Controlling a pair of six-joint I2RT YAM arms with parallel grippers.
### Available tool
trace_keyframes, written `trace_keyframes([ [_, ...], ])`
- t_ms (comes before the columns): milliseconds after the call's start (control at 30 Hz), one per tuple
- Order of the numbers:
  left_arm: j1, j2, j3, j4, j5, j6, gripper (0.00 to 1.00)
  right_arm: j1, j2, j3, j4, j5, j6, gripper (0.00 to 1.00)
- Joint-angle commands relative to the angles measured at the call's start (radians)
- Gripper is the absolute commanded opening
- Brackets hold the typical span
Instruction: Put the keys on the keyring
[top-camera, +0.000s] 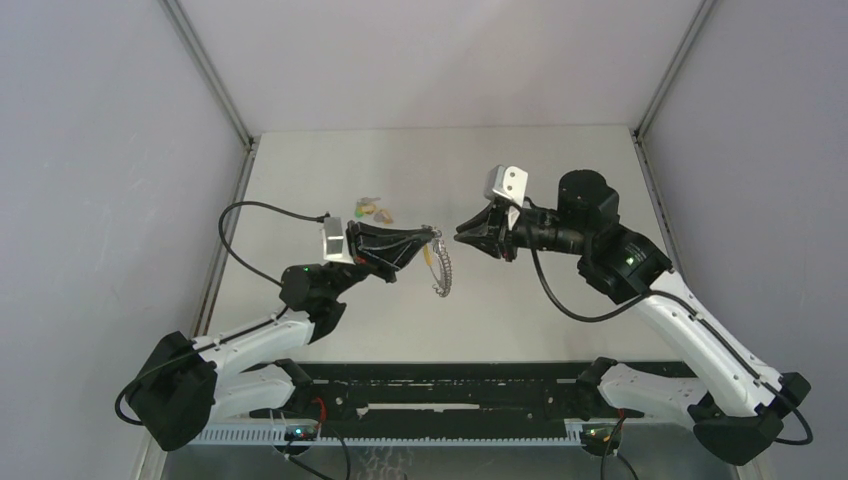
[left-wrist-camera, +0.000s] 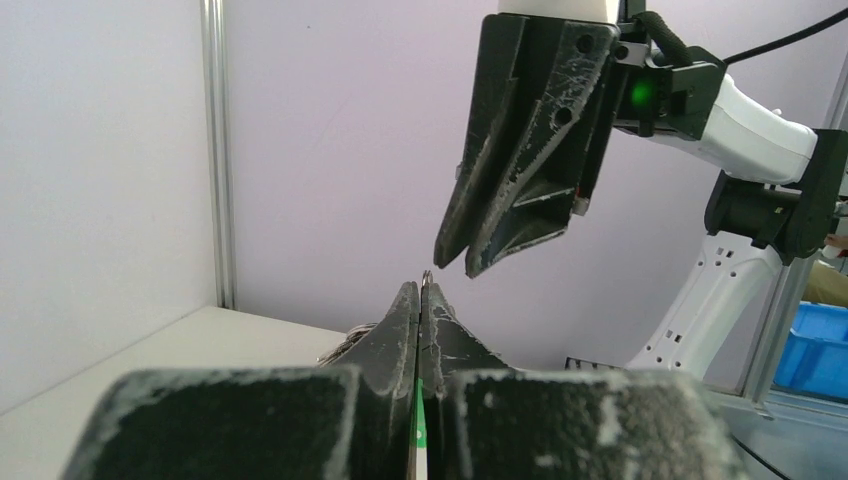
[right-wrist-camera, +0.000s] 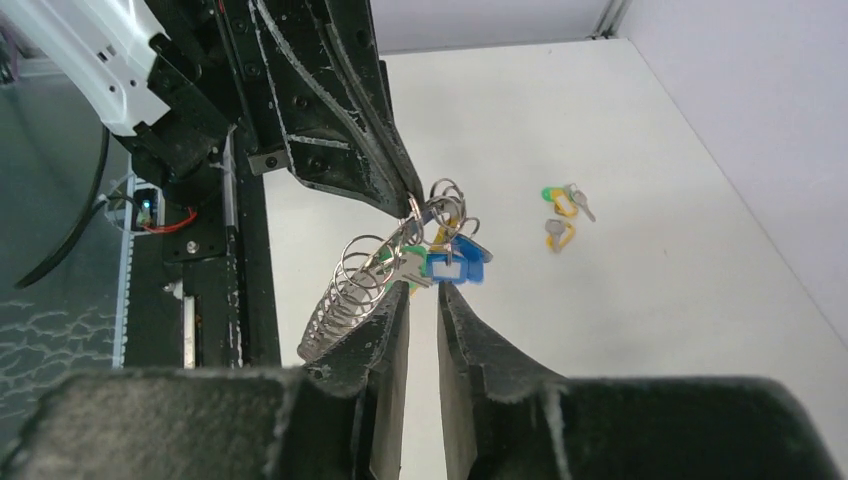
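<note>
Left gripper (top-camera: 432, 236) clenched on the keyring (top-camera: 441, 272), above the table (top-camera: 540, 170).
The keyring hangs free below the tips, with blue and green keys (right-wrist-camera: 455, 262) at its top edge. Right gripper (top-camera: 462, 233), jaws slightly parted and empty, sits just beside the keyring; loose keys (top-camera: 372, 210) lie well beyond it.

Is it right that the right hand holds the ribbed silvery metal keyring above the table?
No: the left hand holds the ribbed silvery metal keyring above the table; the right hand is open beside it, as the right wrist view shows.

Left pincer (top-camera: 435, 235) is clamped shut; right pincer (top-camera: 461, 237), slightly parted, faces it.
</note>
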Motion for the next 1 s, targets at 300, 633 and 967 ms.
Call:
trace_keyframes([
  [300,-0.004,-0.027,0.023,0.070,0.046,-0.011,0.00,-0.092,0.057,0.006,0.150,-0.302,0.093,0.19],
  [633,-0.004,-0.022,0.033,0.072,0.067,-0.020,0.00,-0.100,0.089,0.006,0.162,-0.327,0.096,0.17],
  [967,-0.004,-0.025,0.035,0.079,0.069,-0.023,0.00,-0.103,0.114,0.006,0.136,-0.341,0.090,0.14],
])
